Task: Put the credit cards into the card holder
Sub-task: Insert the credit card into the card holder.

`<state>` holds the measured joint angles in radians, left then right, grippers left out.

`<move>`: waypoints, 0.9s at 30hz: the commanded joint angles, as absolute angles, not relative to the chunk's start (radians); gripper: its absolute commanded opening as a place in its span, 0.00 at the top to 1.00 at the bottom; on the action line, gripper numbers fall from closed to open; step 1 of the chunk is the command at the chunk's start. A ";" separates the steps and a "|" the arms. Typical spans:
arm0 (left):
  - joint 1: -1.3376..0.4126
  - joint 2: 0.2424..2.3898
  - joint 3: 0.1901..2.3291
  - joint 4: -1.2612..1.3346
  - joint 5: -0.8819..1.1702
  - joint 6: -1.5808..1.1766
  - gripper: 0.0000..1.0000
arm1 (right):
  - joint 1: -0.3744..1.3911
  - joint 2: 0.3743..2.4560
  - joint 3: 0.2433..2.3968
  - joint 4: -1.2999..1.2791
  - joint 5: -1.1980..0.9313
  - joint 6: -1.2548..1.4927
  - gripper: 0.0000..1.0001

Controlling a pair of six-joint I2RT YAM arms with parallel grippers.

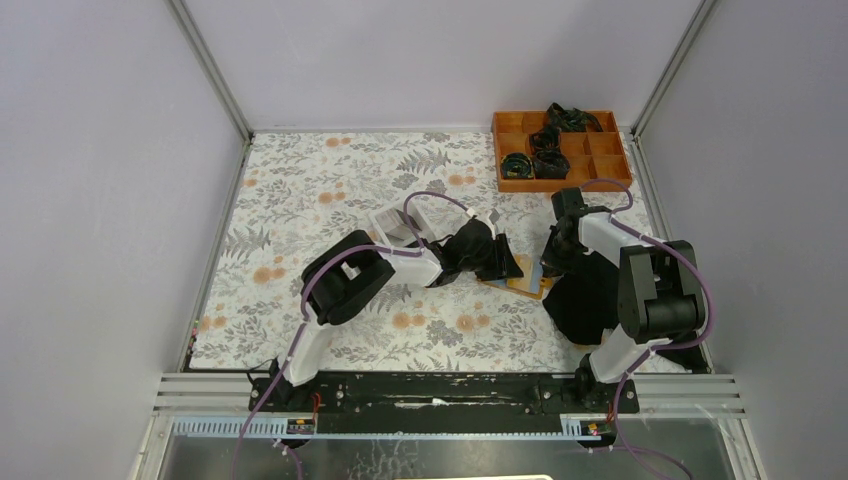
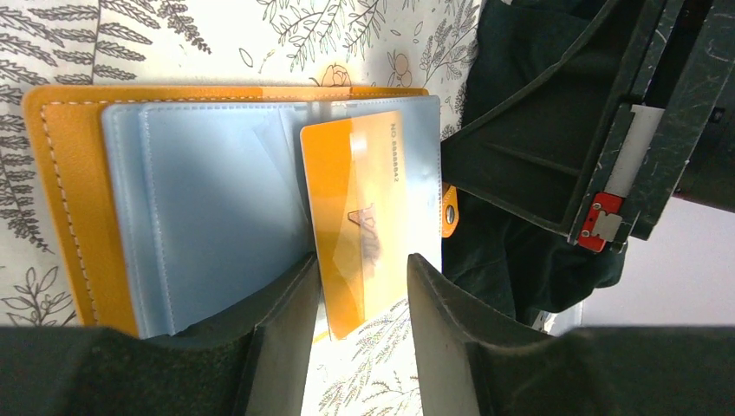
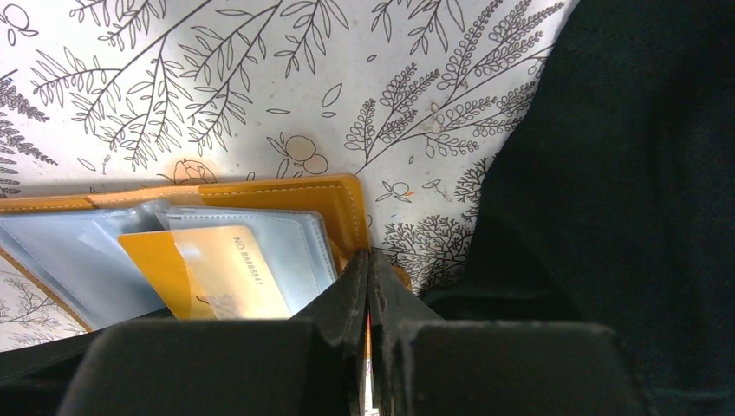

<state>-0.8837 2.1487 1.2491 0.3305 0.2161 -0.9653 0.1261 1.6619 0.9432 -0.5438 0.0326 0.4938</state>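
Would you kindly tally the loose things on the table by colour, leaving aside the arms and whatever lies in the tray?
Orange: 3 (card holder, card, tray)
Black: 1 (cloth)
White: 1 (box)
Total: 5
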 commanded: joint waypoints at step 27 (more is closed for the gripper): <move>-0.833 2.125 1.222 0.173 0.130 -0.891 0.49 | 0.131 1.764 0.945 -0.518 0.020 0.505 0.99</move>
<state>-0.8631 2.1319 1.2488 0.2916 0.2119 -0.9424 0.1253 1.6890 0.9745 -0.5755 0.0326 0.4934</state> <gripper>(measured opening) 0.511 0.022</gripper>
